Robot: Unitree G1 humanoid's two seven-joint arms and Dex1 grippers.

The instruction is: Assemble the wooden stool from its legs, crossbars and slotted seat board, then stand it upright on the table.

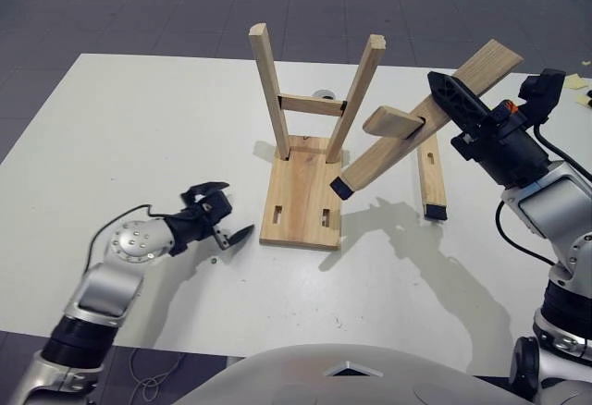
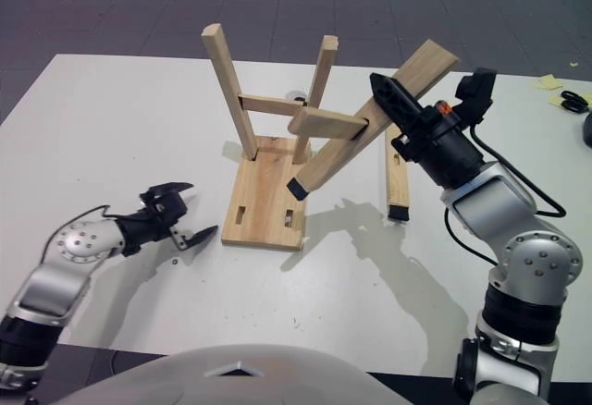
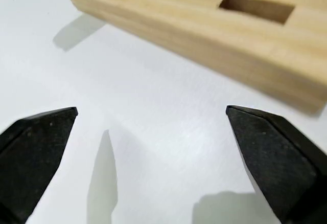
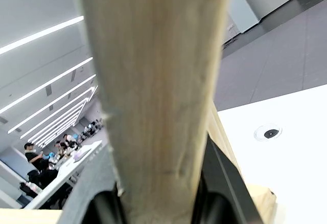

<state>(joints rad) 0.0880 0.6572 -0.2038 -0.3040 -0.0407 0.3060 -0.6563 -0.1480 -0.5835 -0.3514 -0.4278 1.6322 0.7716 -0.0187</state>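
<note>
Black left gripper hangs low over the table, jaws spread wide and grasping nothing, just left of the board. The board lies flat, with two legs and a crossbar standing in its far slots. The right gripper is clenched on a tilted third leg, its capped end at the board's right edge; a fourth leg lies beside it.

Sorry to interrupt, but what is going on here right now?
A robot is building a stool. The seat board lies flat on the table with two legs and a crossbar standing in its far slots. The right gripper holds a third leg tilted by the board. A fourth leg lies nearby. The left gripper is open by the board.
</note>
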